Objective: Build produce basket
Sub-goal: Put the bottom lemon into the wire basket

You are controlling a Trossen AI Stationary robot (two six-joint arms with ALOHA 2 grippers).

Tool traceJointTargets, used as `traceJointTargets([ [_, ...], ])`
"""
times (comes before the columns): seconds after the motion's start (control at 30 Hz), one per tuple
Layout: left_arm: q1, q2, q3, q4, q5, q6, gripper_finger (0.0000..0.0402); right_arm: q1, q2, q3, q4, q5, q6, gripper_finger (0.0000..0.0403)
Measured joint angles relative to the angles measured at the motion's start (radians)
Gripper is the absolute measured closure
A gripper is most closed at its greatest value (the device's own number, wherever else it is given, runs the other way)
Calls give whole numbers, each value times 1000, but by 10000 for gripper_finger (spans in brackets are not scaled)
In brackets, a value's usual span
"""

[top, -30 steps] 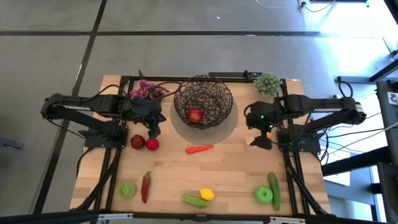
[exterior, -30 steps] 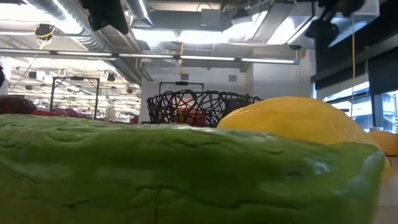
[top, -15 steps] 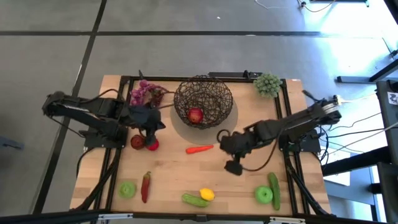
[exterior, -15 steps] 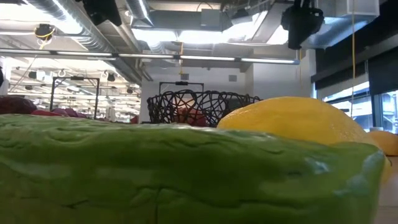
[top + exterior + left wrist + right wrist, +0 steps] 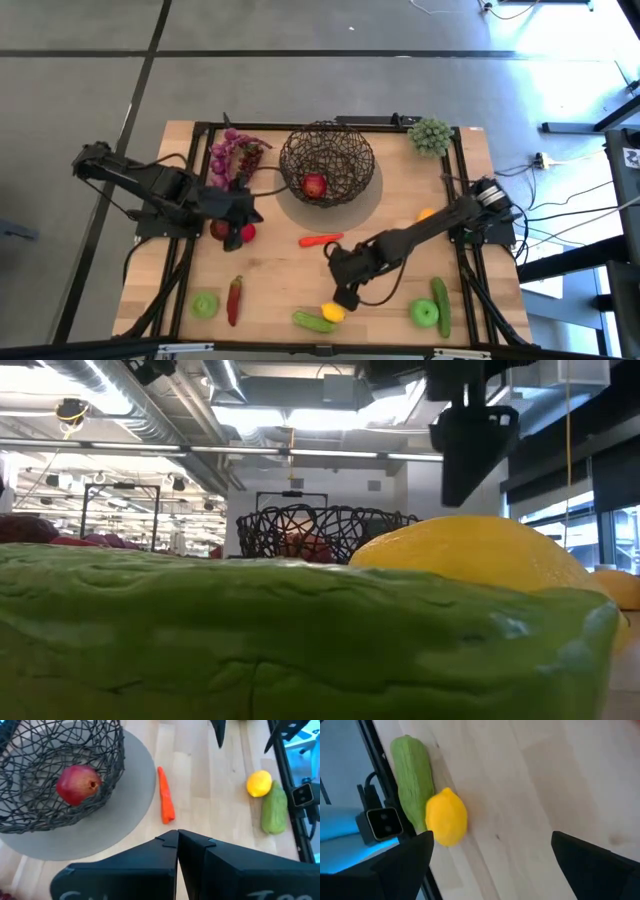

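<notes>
The right gripper (image 5: 345, 297) hangs low over the near middle of the table (image 5: 400, 270), just beside the yellow lemon (image 5: 333, 312). Its fingers (image 5: 592, 865) stand wide apart with nothing between them, and the right wrist view shows the lemon touching a green cucumber (image 5: 413, 775) by the table's near edge. The left gripper (image 5: 236, 234) sits over two red apples (image 5: 232, 231) at the left of the table; its jaws are pressed together in the left wrist view (whether they touch an apple cannot be told).

The wire basket (image 5: 327, 163) stands on a grey round mat (image 5: 102, 827) at the far middle and holds one red pomegranate-like fruit (image 5: 315, 184). An orange carrot (image 5: 321, 240) lies just in front of the mat. Purple grapes (image 5: 231, 154) lie left of the basket. A red chilli (image 5: 235, 299) and a green apple (image 5: 205, 305) lie near left, and another green apple (image 5: 425, 313) touches a second cucumber (image 5: 441, 297) near right.
</notes>
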State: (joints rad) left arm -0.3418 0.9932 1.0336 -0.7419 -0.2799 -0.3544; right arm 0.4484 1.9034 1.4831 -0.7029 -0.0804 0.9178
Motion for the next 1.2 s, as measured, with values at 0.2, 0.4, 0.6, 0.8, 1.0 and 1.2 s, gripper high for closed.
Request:
traceJointTargets([
  [0.2, -19, 0, 0, 1, -2, -26, 401, 37, 115, 108, 14, 21, 3, 3],
  [0.4, -20, 0, 0, 4, -18, -9, 401, 66, 201, 183, -9, 27, 25, 3],
  [0.6, -21, 0, 0, 12, -17, 18, 401, 79, 267, 201, -10, 35, 45, 3],
  [0.8, -46, 0, 0, 57, -13, 50, 401, 79, 298, 197, -31, 36, 45, 3],
  [1.0, -91, -1, 0, 65, -10, 51, 401, 79, 324, 199, -36, 56, 19, 3],
  [1.2, -105, 0, 0, 65, -11, 50, 401, 79, 335, 201, -41, 66, 15, 3],
])
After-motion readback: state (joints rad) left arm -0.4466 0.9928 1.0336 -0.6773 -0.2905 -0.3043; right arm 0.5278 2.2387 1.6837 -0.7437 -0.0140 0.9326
